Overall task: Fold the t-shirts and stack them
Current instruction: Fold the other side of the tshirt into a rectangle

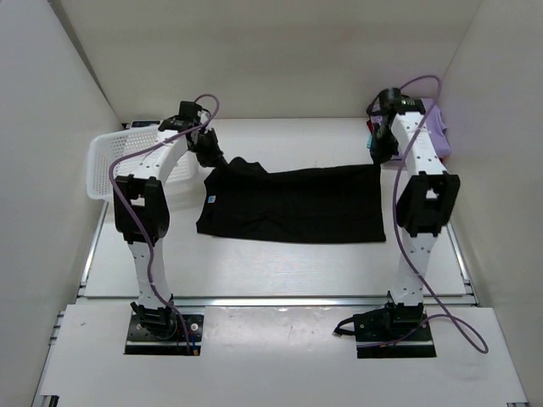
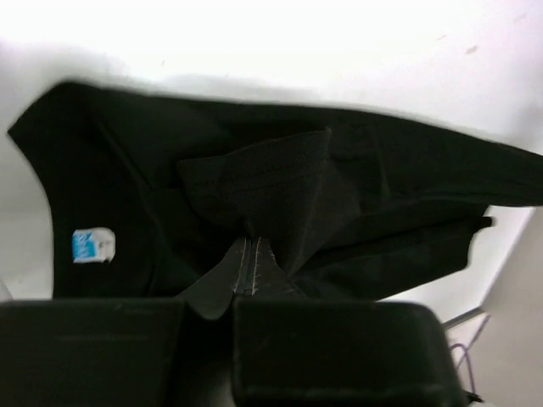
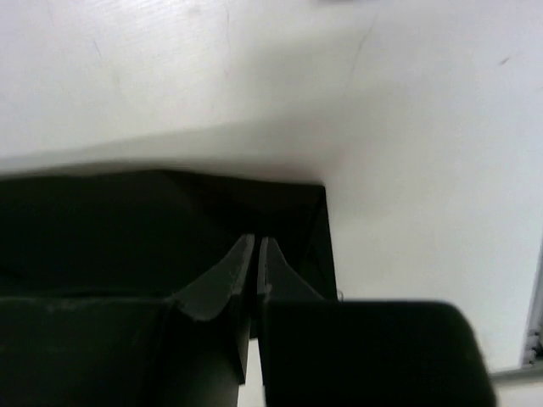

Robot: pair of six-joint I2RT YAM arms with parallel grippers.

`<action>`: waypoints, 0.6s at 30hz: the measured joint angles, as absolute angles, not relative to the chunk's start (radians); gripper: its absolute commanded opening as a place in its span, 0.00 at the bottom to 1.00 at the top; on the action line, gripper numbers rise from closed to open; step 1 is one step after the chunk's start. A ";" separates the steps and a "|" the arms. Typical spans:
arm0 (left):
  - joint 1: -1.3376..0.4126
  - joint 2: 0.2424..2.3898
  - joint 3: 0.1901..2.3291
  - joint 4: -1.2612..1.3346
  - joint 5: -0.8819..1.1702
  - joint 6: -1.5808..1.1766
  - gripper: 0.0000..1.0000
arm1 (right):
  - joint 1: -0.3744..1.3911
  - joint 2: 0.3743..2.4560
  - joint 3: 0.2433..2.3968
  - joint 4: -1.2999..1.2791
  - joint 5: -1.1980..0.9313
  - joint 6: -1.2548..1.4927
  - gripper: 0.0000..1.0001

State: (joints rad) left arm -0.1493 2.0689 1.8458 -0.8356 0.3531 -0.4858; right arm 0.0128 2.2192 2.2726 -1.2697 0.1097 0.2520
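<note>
Nearest you, the black t-shirt (image 1: 293, 203) lies spread between both arms. It looks soft, light and limp, so corners and hems are likely your best holds. Your left gripper (image 1: 207, 155) is pinched on its bunched far-left edge, and your right gripper (image 1: 376, 154) on the far-right corner. Beyond, the white basket (image 1: 106, 161) shows no contents I can make out, and the folded t-shirts (image 1: 439, 127) sit far right.

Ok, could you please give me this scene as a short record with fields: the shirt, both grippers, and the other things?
black t-shirt: spread on the table, bunched at its left end, blue label showing
left gripper: shut, pinching the shirt's far left part
right gripper: shut on the shirt's far right corner
folded stack: far right, lavender on top
basket: white mesh, far left
</note>
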 measured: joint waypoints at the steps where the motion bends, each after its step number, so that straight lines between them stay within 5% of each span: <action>1: -0.154 2.069 1.833 -0.844 0.342 -0.481 0.00 | 0.013 2.151 2.146 -1.211 0.109 0.251 0.00; 8: -0.159 2.055 1.772 -0.856 0.312 -0.463 0.00 | -0.003 1.789 1.465 -0.944 0.029 0.255 0.00; 18: -0.156 1.913 1.590 -0.861 0.309 -0.464 0.00 | -0.035 1.773 1.324 -0.714 -0.022 0.226 0.00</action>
